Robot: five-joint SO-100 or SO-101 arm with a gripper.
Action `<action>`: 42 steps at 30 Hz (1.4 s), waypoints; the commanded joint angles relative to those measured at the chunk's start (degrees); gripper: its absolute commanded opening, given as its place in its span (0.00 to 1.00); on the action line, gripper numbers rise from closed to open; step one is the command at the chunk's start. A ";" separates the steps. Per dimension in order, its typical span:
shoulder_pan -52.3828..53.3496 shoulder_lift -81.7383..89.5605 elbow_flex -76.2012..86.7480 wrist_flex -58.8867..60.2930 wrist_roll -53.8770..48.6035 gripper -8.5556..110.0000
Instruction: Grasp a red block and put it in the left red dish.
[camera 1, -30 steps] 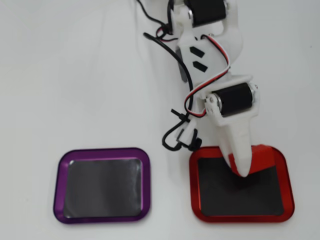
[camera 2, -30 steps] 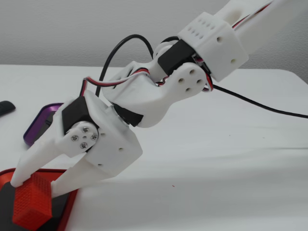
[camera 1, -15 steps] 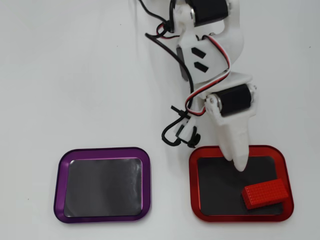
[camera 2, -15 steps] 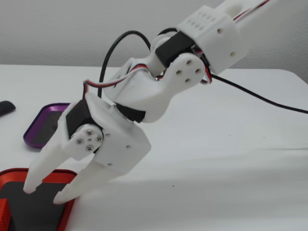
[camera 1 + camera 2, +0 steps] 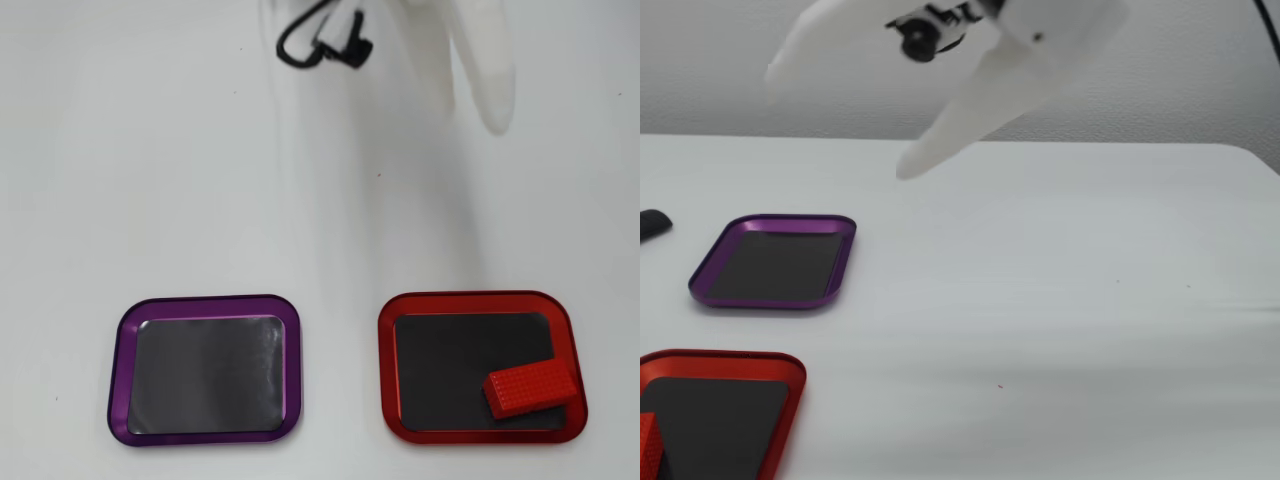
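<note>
The red block (image 5: 530,388) lies inside the red dish (image 5: 386,370), in its lower right corner in the overhead view, with one end resting on the rim. In the fixed view only a sliver of the block (image 5: 645,442) shows at the left edge, in the dish (image 5: 790,400). My white gripper (image 5: 837,125) hangs high above the table, blurred, its two fingers spread apart and empty. In the overhead view the gripper (image 5: 400,110) is at the top, well away from the dish, with one fingertip (image 5: 493,105) showing as a blurred pale shape.
A purple-rimmed tray (image 5: 120,370) with a black inside sits beside the red dish, and also shows in the fixed view (image 5: 843,255). A black cable (image 5: 318,45) loops on the arm. A dark object (image 5: 652,224) lies at the table's left edge.
</note>
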 commanded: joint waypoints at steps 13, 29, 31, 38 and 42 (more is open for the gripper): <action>5.71 50.01 23.38 17.14 -0.62 0.33; 15.82 89.12 71.72 4.75 4.22 0.33; 15.38 88.51 73.21 5.98 8.88 0.33; 15.29 87.28 76.55 7.73 13.36 0.21; 15.21 87.63 80.77 7.73 13.45 0.06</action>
